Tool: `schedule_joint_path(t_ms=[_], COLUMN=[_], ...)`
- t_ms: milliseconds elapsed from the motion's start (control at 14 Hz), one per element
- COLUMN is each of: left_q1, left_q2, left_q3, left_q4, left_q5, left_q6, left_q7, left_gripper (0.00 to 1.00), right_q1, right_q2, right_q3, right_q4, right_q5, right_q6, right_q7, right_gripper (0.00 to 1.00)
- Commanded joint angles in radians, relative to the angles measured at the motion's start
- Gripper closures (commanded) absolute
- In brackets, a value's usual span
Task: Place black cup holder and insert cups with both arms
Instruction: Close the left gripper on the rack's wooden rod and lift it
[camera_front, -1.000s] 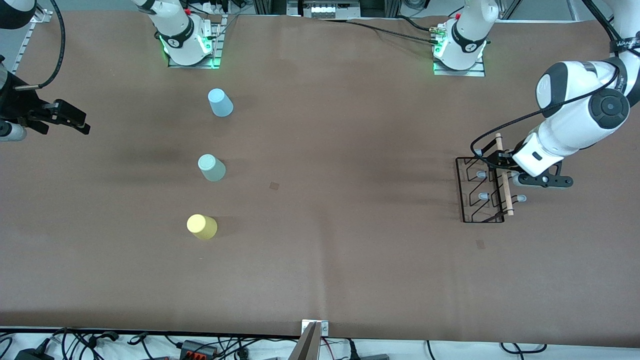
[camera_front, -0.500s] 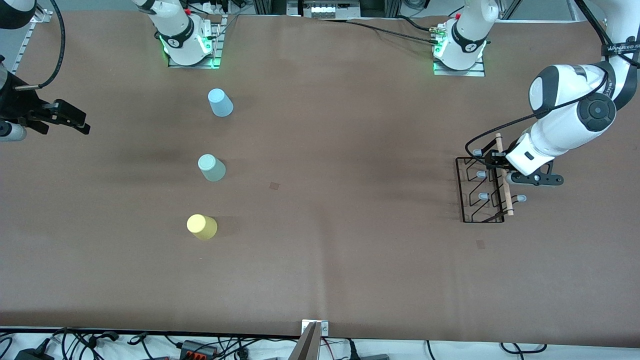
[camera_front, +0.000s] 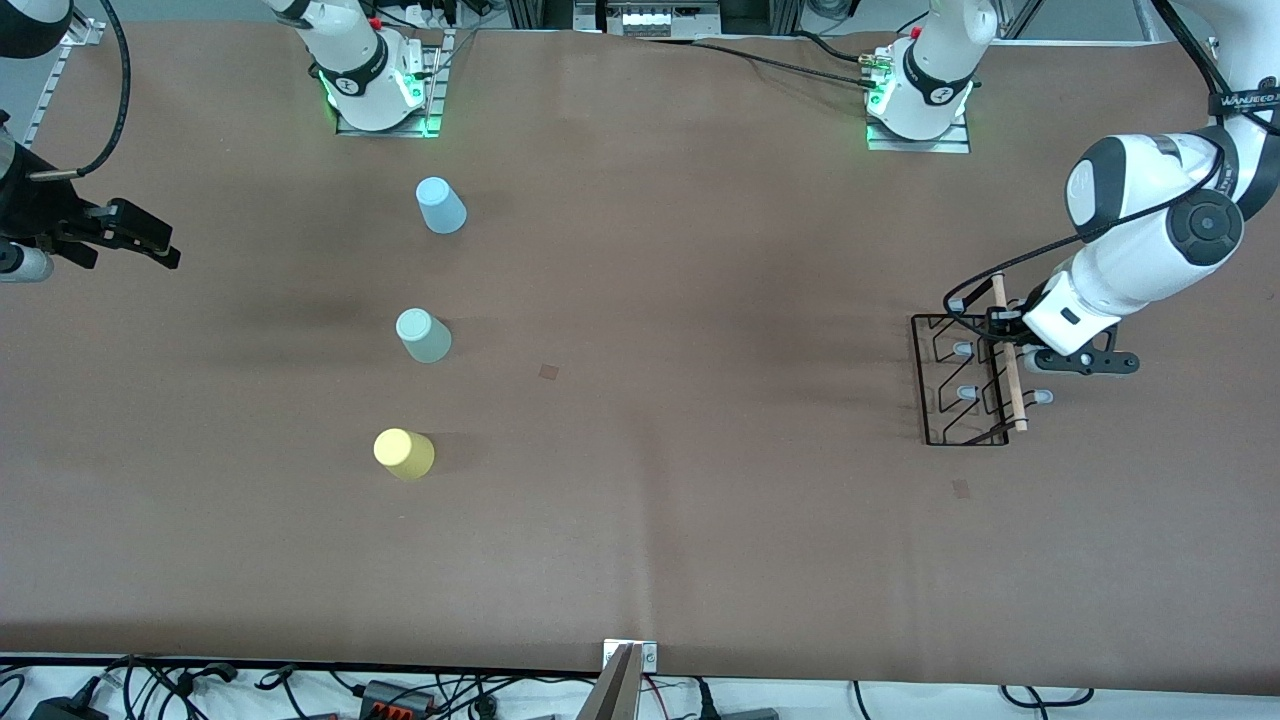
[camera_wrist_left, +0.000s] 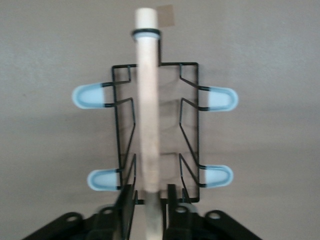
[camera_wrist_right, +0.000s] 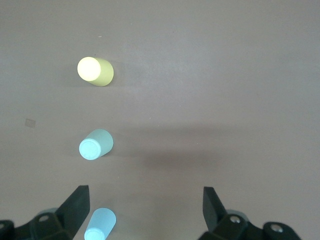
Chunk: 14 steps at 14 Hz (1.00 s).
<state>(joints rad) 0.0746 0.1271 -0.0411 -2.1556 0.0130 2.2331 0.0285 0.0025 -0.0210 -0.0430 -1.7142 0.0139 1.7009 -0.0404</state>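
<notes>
The black cup holder (camera_front: 945, 380) stands on the table at the left arm's end, its wooden rod handle (camera_front: 1008, 350) on top. My left gripper (camera_front: 1004, 336) is down at the handle. In the left wrist view its fingers (camera_wrist_left: 126, 200) straddle the rod (camera_wrist_left: 148, 115) with small gaps, open (camera_wrist_left: 150, 194). Cups lie in a row toward the right arm's end: light blue (camera_front: 440, 205), mint-green (camera_front: 423, 335), yellow (camera_front: 404, 453). My right gripper (camera_front: 150, 238) waits open and empty at the table's edge; its view (camera_wrist_right: 145, 195) shows the yellow (camera_wrist_right: 95, 71), mint (camera_wrist_right: 96, 143) and blue (camera_wrist_right: 100, 224) cups.
The arm bases (camera_front: 375, 85) (camera_front: 920, 95) stand along the table edge farthest from the front camera. Cables and a metal bracket (camera_front: 628, 665) lie at the nearest edge. Brown table surface (camera_front: 680, 400) spans between cups and holder.
The left arm's elbow and wrist shifted slightly over the holder's handle and back. The holder, the cups and the right arm have not moved.
</notes>
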Motion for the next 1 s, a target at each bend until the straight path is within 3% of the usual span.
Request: schedule_joint_path(t_ms=[0,286,500,643,929], left_q1=[0.022,0.022,0.002,0.002,-0.001], left_q2=[-0.001,-0.003,-0.007,-0.029,-0.023], left_q3=[-0.006,-0.008,-0.017,-0.067,-0.216], left_q4=[-0.015,-0.021,-0.014,-0.003,0.114], left_q5=[0.022,0.021,0.015,0.013,0.01], left_q6=[0.022,0.017,0.01,-0.003,-0.124], left_q7=[0.008,0.004,0.007,0.002,-0.137], left_gripper=[0.85,0.99,0.99,0.99,0.99], right_q1=[0.001,0.001,0.002,0.002,0.001], right_q2=[-0.016,-0.016,-0.016,-0.016,-0.014], right_q3=[-0.002,-0.002,-0.002,0.0,0.0], right_q4=[-0.005,-0.005,-0.005,-0.005,-0.005], right_q5=[-0.009,-0.009,-0.009,-0.009,-0.008], right_q6=[-0.011,-0.011,-0.011,-0.011,-0.011], right_q7=[-0.007,-0.007,-0.007,-0.007,-0.007], right_gripper=[0.0,0.0,0.0,0.0,0.0])
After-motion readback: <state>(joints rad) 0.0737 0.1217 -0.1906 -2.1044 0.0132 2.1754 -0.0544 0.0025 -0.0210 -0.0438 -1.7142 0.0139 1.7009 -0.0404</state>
